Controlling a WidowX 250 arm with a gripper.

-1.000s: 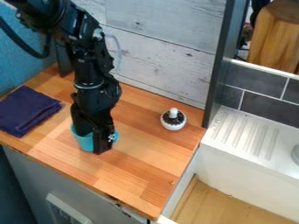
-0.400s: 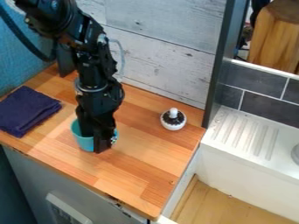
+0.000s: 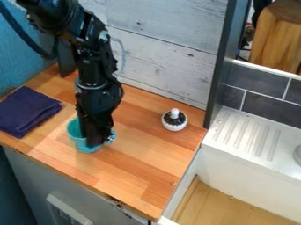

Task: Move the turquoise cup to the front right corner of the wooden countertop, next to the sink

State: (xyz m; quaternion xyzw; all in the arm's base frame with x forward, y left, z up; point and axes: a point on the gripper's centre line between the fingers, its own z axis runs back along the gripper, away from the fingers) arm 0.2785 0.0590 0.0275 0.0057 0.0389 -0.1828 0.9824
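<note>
The black gripper hangs down at the left-centre of the wooden counter, over a turquoise cup. It covers the middle of the cup, and the cup's wall shows on both sides of it. The cup stands on the counter near its front edge. Whether the gripper holds the cup's wall or only overlaps it in the view cannot be made out. To the right, well apart from the gripper, stands a small round white object with a dark top and a white knob.
A folded dark blue cloth lies on the wooden counter at the left. The white plank wall rises behind. On the right, a dark upright post stands beside the white ridged sink unit.
The lower end of the gripper has shifted slightly left and up in the view, and looks narrower. The cup has also shifted a little left. More of its left side now shows.
</note>
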